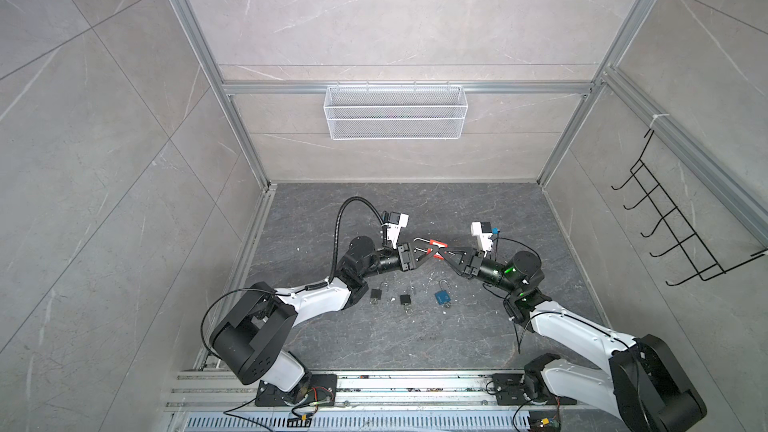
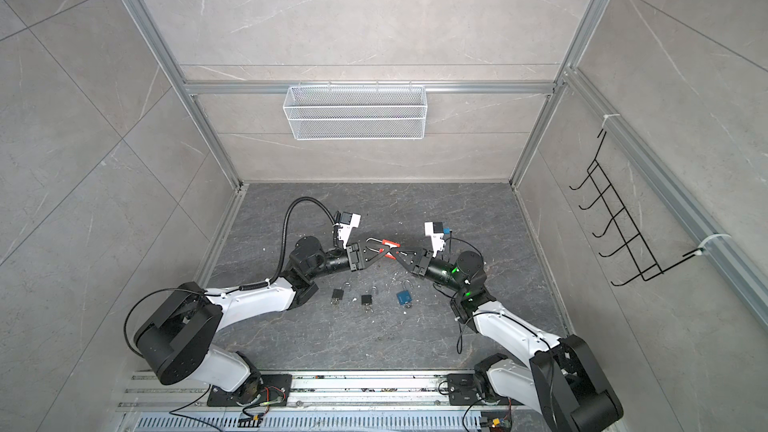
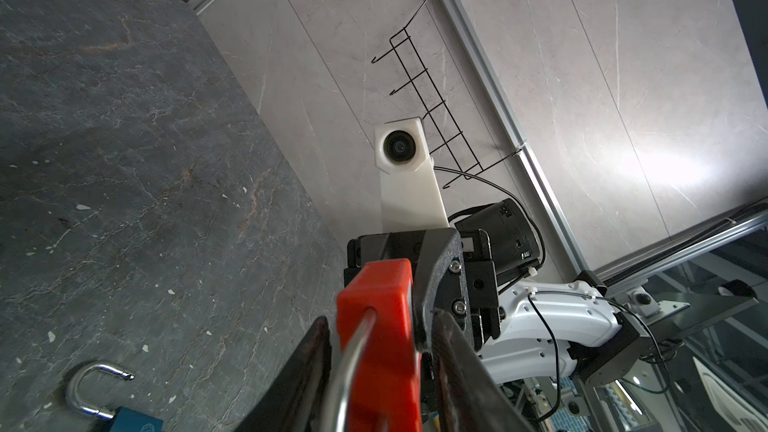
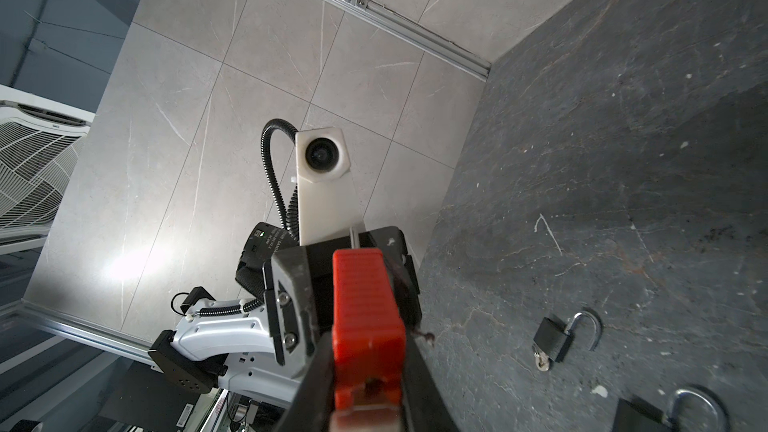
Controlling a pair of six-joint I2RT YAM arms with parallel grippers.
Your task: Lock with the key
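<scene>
Red padlock point(image 1: 436, 242) hangs in the air over the middle of the counter point(image 1: 415, 209), my right gripper point(image 4: 368, 342) at its keyhole end, working the key. Left gripper point(image 3: 376, 338) straddles the shackle point(image 3: 356, 340) end, jaws narrow; gripping or not, I can't tell. Likely braced to work the key in the keyhole.

Between the left pincer point(image 1: 430, 252) and the right pincer point(image 1: 446, 258), the red plastic padlock point(image 4: 368, 313) is smooth and satin, ribbed on one face. Its steel shackle point(image 3: 353, 351) is polished bright. The right pincer's fingers point(image 3: 436, 272) are black plastic, grainy and matt. Below both pincers the dark grey stone-look desk point(image 1: 415, 338) is matt, veined and flecked with pale chips. On it, short of the pincers, a matt black padlock point(image 4: 550, 338) and a blue padlock point(image 3: 133, 419) have shiny metal shackles. Beyond the right pincer, pale grey wall tiles point(image 3: 623, 76) show a soft sheen.
</scene>
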